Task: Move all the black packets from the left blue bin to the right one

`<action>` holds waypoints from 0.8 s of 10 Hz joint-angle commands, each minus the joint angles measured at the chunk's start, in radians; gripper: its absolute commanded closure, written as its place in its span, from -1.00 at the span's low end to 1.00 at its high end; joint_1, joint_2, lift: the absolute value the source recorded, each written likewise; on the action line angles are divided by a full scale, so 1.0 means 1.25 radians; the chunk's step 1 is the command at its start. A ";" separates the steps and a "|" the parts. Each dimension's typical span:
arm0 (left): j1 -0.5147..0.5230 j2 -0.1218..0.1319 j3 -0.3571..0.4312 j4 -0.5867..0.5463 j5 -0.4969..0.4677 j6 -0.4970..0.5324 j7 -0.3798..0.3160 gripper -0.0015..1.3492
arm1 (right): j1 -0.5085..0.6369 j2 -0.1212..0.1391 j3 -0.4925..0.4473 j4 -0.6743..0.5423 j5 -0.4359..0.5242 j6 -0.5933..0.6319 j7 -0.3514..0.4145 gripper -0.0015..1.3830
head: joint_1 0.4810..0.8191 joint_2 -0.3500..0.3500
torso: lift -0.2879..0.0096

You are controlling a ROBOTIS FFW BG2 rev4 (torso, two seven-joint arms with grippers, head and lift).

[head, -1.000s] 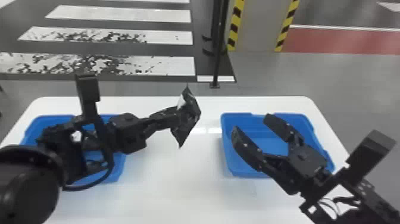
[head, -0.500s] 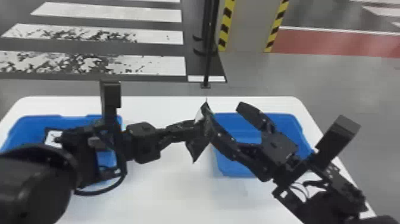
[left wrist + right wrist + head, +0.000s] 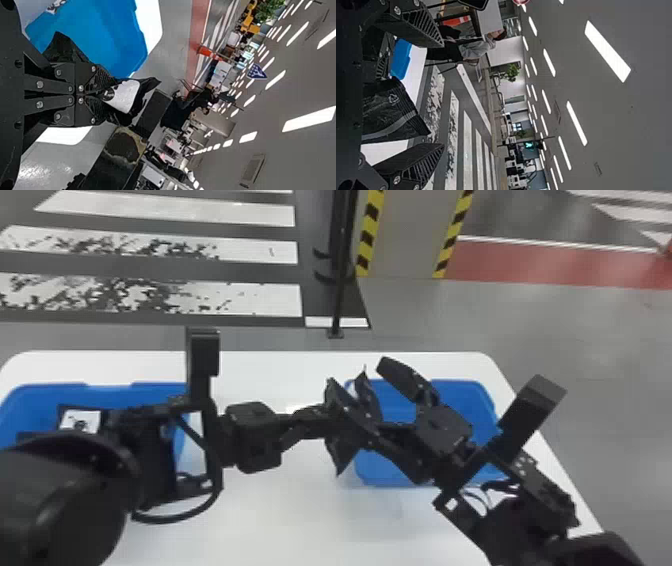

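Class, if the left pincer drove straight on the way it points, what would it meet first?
Probably the right pincer, which stands open with the black packet between its fingers; the left pincer grips that packet. Depth is too unclear to say which part comes first.

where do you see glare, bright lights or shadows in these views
head view: a small glare patch and faint shade near the right bin, both on the white table; left wrist view: shine on the grey floor; right wrist view: glowing white ceiling lights
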 commanded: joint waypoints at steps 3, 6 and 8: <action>-0.005 0.001 -0.015 0.000 0.018 -0.013 0.000 0.79 | -0.011 0.000 -0.019 -0.001 0.036 0.051 -0.034 -0.09 | 0.27 -0.49 | 0.00; -0.005 0.002 -0.015 0.000 0.020 -0.015 0.000 0.79 | 0.003 0.000 -0.025 -0.030 0.044 0.072 -0.054 0.87 | 0.27 -0.57 | 0.00; -0.005 0.001 -0.012 0.000 0.020 -0.021 0.000 0.79 | 0.005 0.000 -0.025 -0.038 0.045 0.080 -0.052 0.87 | 0.27 -0.57 | 0.00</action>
